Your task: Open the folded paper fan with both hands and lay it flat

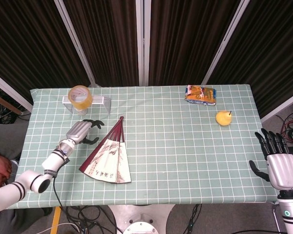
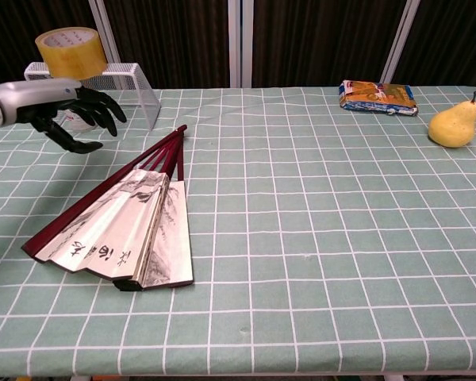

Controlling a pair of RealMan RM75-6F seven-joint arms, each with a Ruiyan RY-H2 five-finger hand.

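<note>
silver hands (image 1: 78, 131), black fingers (image 1: 271, 142) (white arms)

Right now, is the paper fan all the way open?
No, only partly open. The paper fan shows a few spread panels, while the rest stay stacked together.

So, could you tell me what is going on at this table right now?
A two-armed robot is set to spread a paper fan and lay it flat. The fan lies partly open on the checked tablecloth, untouched. The left hand hovers just left of the fan's ribs with its fingers apart, holding nothing. The right hand waits open off the table's right edge. A tape roll on a wire rack, a snack packet and a pear sit at the back.
</note>
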